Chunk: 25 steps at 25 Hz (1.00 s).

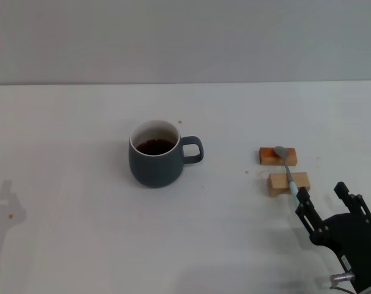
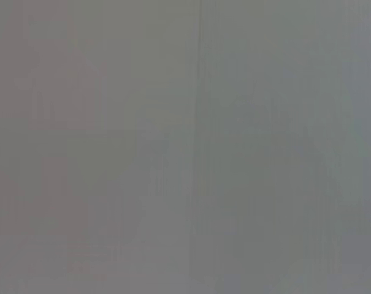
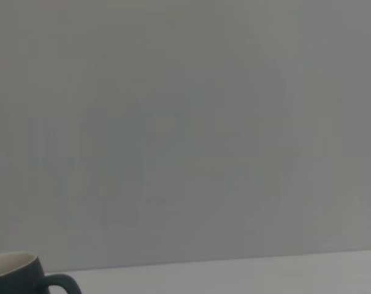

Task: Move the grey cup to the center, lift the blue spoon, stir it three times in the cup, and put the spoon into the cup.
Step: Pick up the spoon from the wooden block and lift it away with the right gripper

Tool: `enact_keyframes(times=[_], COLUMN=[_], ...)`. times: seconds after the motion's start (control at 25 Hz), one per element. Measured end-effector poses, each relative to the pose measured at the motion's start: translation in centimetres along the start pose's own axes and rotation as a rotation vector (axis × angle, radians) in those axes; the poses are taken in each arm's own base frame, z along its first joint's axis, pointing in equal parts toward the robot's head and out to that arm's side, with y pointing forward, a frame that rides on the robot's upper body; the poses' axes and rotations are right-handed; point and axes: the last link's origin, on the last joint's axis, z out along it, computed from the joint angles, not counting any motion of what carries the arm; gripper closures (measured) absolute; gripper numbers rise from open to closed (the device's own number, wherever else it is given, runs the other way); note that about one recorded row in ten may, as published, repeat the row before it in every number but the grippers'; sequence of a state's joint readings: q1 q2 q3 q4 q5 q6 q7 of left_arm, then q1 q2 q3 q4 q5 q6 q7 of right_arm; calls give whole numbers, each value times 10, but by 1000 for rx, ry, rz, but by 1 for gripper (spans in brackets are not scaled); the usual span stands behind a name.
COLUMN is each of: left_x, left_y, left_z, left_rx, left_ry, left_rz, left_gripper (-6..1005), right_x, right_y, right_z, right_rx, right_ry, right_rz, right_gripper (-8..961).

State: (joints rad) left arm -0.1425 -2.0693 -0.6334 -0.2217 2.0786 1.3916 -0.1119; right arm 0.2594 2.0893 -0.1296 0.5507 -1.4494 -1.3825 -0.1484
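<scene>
On the table [image 1: 81, 245], right side: blue spoon [image 1: 286, 166] lies across two wooden blocks [image 1: 283, 170], handle end just ahead of right pincer [image 1: 323, 197], fingers spread wide, empty. Grey cup [image 1: 156, 154] well apart, left.

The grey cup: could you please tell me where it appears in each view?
Head view: grey cup left of centre on the table, handle toward the blocks.
Left wrist view: not in it.
Right wrist view: only its rim and handle at the bottom-left corner.
Shared landmark: the white table.
</scene>
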Motion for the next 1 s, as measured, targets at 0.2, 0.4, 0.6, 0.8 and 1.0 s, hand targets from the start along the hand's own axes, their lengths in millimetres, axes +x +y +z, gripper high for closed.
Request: enact_keyframes(times=[0.2,0.4,0.6,0.8,1.0], left_x=[0,0,0,0,-1], left_y=[1,1,1,1,1], left_z=[2,2,2,2,2], left_rx=[-4,-4,-4,-5,-5], left_ry=[-3,-4,-4,-4,-6], left_rz=[0,-1,-2,-2,-2], left_gripper=[1001,1001,1001,1001,1001], right_x=[3,6,7,9,9], right_y=[1,1,2,4,4], right_z=[4,7,8,11,13], right_rx=[-7,-13,-18,-30,-36], right_ry=[27,51,62,84,89], right_rz=[-1,-2,-3,-6,-7], right_gripper=[223,223,224,224,225])
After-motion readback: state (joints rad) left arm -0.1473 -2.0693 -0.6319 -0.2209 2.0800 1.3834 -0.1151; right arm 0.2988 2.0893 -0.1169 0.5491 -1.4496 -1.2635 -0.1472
